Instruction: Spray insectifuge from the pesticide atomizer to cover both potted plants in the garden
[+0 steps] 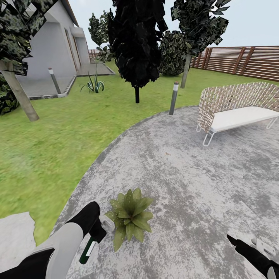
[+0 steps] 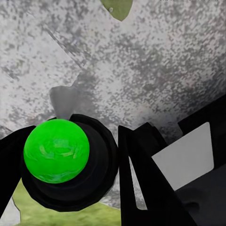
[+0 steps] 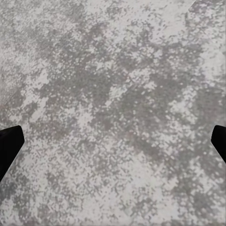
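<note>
One potted plant [image 1: 130, 217], a low rosette of broad green leaves, sits on the grey paving [image 1: 186, 170] close in front of me. My left gripper [image 1: 96, 231] hovers just left of it, shut on the pesticide atomizer [image 1: 87, 248], whose white nozzle [image 1: 107, 223] points at the leaves. The left wrist view looks down on the atomizer's bright green round body [image 2: 56, 150] inside a black collar, with a black finger [image 2: 141, 174] beside it. At the lower right my right gripper [image 1: 248, 248] hangs open over bare paving, its fingertips [image 3: 9, 146] far apart with nothing between them.
A wicker bench [image 1: 236, 108] with a white seat stands at the right of the paving. A bollard lamp [image 1: 174, 99] and a dark tree [image 1: 136, 46] mark the paving's far edge. Lawn [image 1: 50, 147] stretches left toward the house [image 1: 50, 50], with a brown fence [image 1: 248, 62] behind.
</note>
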